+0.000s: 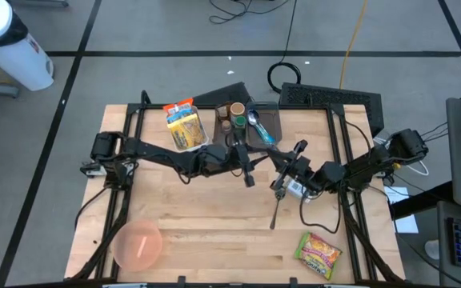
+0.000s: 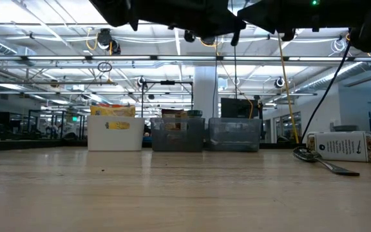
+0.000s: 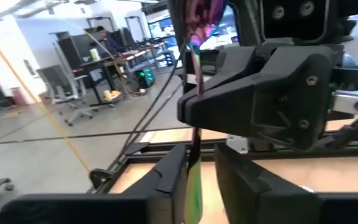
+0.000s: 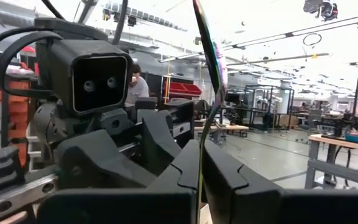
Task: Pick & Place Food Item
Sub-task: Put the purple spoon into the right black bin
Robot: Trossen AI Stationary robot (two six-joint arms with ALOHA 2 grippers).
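Right hand (image 4: 201,158) clamped on spoon (image 4: 214,59); long axis upright across hand's line, bowl up.

Two black jointed arms with blocky matte housings and black cables looped along them; a white labelled box lies on the table beneath the right arm (image 1: 350,170), the left arm (image 1: 166,154) shows small screws

We see open table (image 1: 214,216) in front; bins (image 1: 238,120) crowd the far edge, a bowl (image 1: 138,244) and packet (image 1: 318,254) the near corners.
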